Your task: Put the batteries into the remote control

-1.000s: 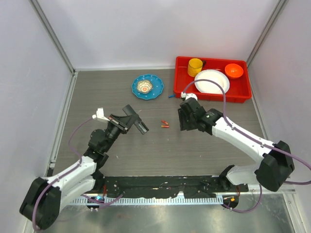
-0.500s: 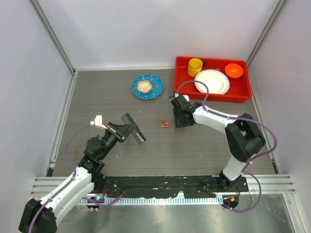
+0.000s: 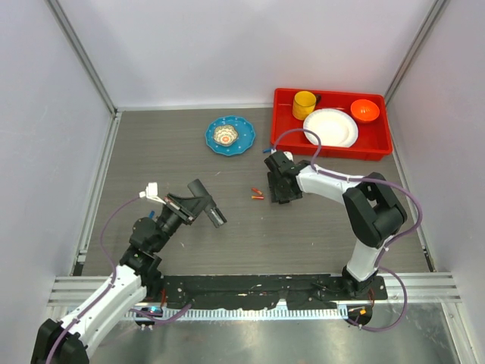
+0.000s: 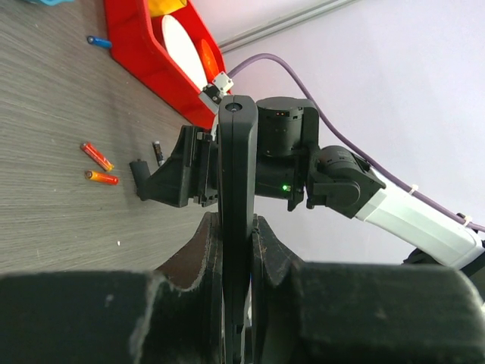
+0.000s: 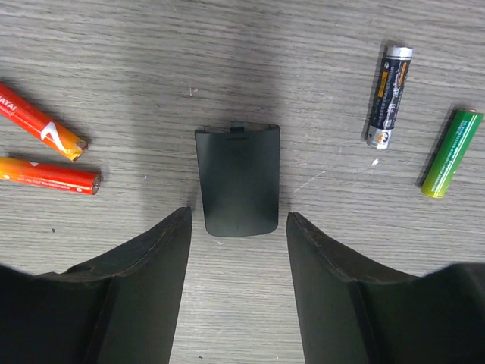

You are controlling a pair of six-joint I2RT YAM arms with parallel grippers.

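Observation:
My left gripper [image 3: 194,205] is shut on the remote control [image 3: 209,206], a slim black bar held clear of the table. In the left wrist view the remote control [image 4: 236,182] stands edge-on, clamped at the left gripper [image 4: 236,246]. Two orange-red batteries [image 3: 258,194] lie side by side mid-table, also seen as batteries [image 5: 45,152] at the left of the right wrist view. My right gripper [image 5: 236,224] is open and low over the table. A small flat black cover [image 5: 238,179] lies just beyond its fingertips, untouched. From above, the right gripper [image 3: 279,189] sits just right of the batteries.
A black-and-silver battery [image 5: 388,95] and a green battery [image 5: 452,152] lie right of the cover. A red tray [image 3: 371,152] at the back right holds a yellow cup [image 3: 304,104], white plate [image 3: 330,127] and orange bowl [image 3: 364,110]. A blue plate [image 3: 229,136] sits left of the tray.
My right arm has folded in and its gripper has shifted left, closer to the batteries. My left arm has drawn back slightly toward its base, the remote control still in its grip.

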